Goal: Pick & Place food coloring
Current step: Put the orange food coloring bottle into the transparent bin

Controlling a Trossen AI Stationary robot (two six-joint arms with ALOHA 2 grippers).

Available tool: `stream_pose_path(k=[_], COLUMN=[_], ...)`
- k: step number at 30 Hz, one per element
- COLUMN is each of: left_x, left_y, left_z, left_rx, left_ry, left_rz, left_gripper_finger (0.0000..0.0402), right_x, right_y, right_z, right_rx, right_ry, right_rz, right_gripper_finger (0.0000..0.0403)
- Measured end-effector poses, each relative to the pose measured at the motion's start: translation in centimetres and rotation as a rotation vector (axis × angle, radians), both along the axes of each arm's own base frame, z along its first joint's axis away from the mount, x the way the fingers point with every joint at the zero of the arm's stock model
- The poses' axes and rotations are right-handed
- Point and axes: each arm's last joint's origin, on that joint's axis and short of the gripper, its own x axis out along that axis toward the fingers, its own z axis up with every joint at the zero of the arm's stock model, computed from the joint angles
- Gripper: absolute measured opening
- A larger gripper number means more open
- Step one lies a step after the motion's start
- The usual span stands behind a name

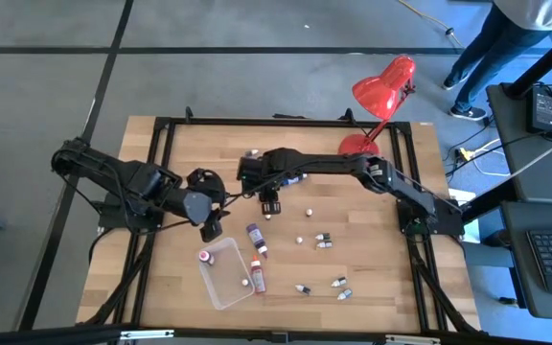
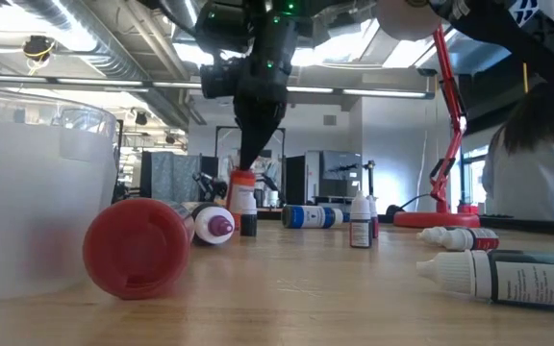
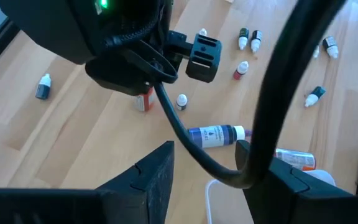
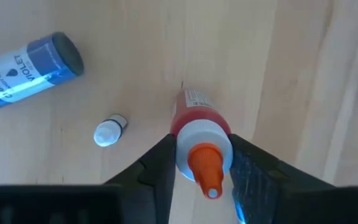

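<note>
My right gripper [image 1: 269, 206] reaches to the table's middle and is shut on a small red food coloring bottle [image 4: 194, 115] with an orange cap. My left gripper [image 1: 211, 228] hangs open just left of it, above the clear tray [image 1: 220, 287], touching nothing. A red-capped bottle [image 1: 204, 257] lies in the tray. A violet bottle [image 1: 256, 238] and a red one [image 1: 257, 278] lie on their sides beside the tray. Several tiny bottles [image 1: 322, 240] are scattered to the right. My right gripper pinches the red bottle between its two fingers at the white shoulder [image 4: 199, 140] just under the orange cap. The fingers come from above, pointing down. The bottle [image 2: 242, 197] stands upright below them; whether its base rests on the wood, I cannot tell.
A red desk lamp [image 1: 381, 86] stands at the table's far right corner. A person [image 1: 506, 38] stands beyond the table on the right. A tiny white-capped bottle [image 4: 109, 130] lies close to the held one. Bare wood [image 1: 353, 201] lies right of my right gripper.
</note>
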Motion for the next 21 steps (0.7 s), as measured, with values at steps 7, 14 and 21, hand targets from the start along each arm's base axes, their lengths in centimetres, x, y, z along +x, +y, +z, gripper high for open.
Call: stream_pose_path(k=[7,14,21], left_x=[0.0,0.0,0.1], left_y=[0.0,0.1,0.4], left_z=[0.0,0.0,0.2], left_rx=[0.012,0.031,0.161], left_ry=[-0.005,-0.009,-0.036], left_rz=[0.009,0.017,0.038], left_gripper_finger=[0.0162,0.0165,0.0164], right_x=[0.0,-0.6,-3.2], right_y=[0.0,0.0,0.1], right_z=[0.5,1.0,9.1], right_rx=[-0.001,-0.024,0.052], right_ry=[-0.016,0.025,-0.118], right_rz=[-0.002,-0.009,-0.036], right_gripper_finger=[0.0169,0.0235,0.0261])
